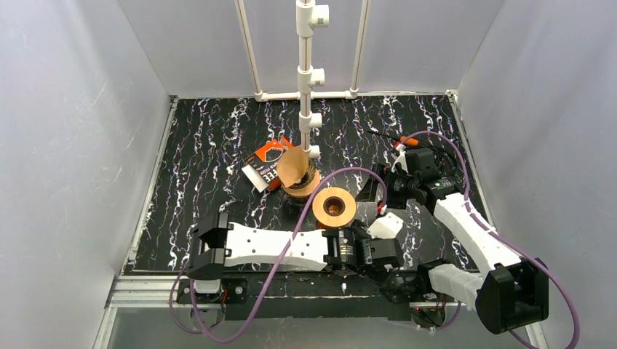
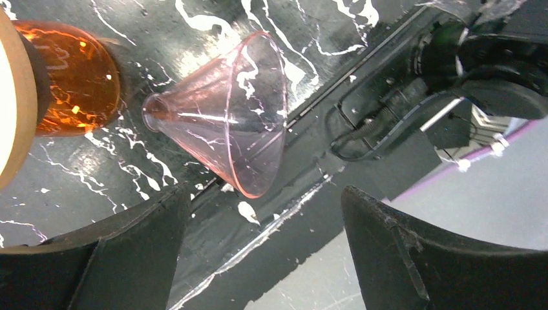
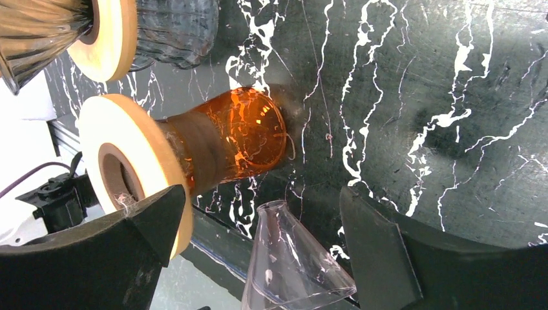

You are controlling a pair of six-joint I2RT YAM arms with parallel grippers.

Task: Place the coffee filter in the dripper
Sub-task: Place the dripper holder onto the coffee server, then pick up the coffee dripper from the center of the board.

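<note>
A brown paper coffee filter (image 1: 294,166) stands tilted in a ribbed glass dripper with a wooden ring (image 1: 303,191); both show at the top left of the right wrist view (image 3: 39,29). An orange glass vessel with a wooden collar (image 1: 334,207) stands in front of it, and shows in the right wrist view too (image 3: 226,139). A clear plastic cone (image 2: 226,116) lies on its side by the table's near edge, also in the right wrist view (image 3: 294,271). My left gripper (image 2: 265,194) is open and empty, just short of the cone. My right gripper (image 3: 262,194) is open and empty, facing the orange vessel and above the cone.
An orange-and-black filter box (image 1: 263,166) lies left of the dripper. A white pipe stand (image 1: 308,80) rises behind it. The right arm's base (image 2: 478,71) sits close beyond the cone. White walls close in the black marbled table (image 1: 218,153).
</note>
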